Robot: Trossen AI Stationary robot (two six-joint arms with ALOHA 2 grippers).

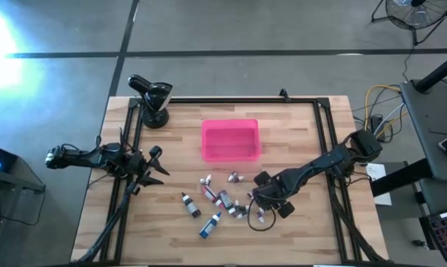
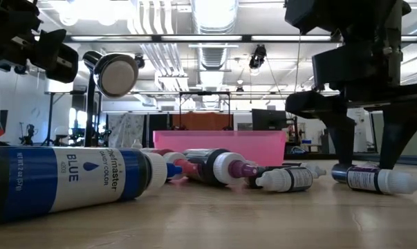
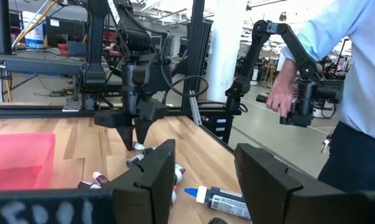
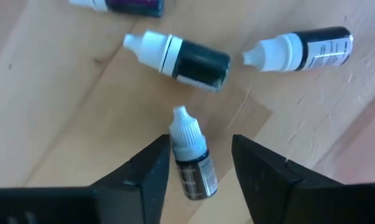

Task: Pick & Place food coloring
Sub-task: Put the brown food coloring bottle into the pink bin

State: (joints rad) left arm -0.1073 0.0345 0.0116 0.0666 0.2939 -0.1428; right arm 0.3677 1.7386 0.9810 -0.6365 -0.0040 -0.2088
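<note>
Bottles of food coloring lie scattered on the wooden bench, just in front of the pink tray. Right claw is down low over the right end of the scatter, fingers apart, a small white-capped bottle lying flat between them, not gripped. Two more bottles lie just beyond its cap. Left claw waits at the bench's left edge, fingers apart and holding nothing. A person stands beyond the bench.
</note>
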